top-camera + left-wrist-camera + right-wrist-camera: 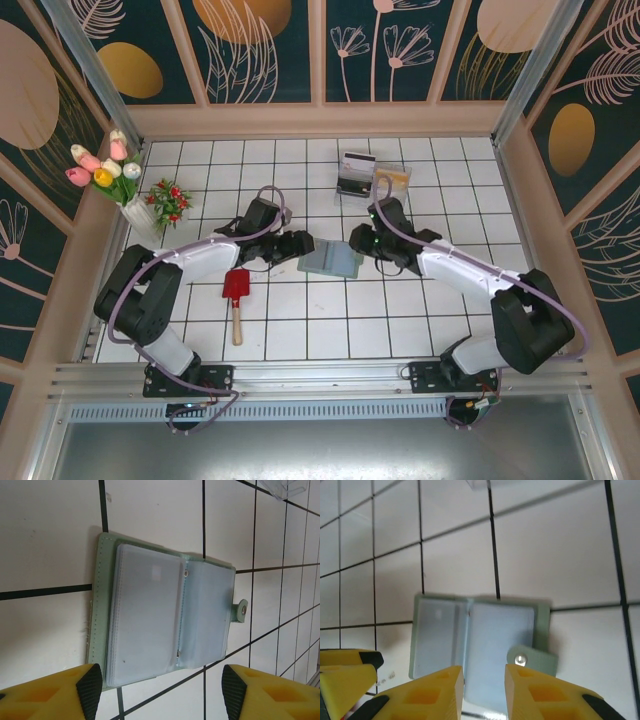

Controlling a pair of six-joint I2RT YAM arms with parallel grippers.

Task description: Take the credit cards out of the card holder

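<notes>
Centrally | card holder [330,262] open, long axis crosswise | left pincer [161,681] wide | right pincer [483,675] narrow

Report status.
Left gripper, right gripper: jaws open, empty. Card holder flat open between them, pockets look empty. Credit cards lie beyond it. Nothing in the way.

Lab test cell: aluminium frame [320,375], floral wall panels [260,50], tiled table [300,335].

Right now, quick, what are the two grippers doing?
Left gripper: open wide, holding nothing, over the wallet.
Right gripper: open a little, holding nothing.
</notes>
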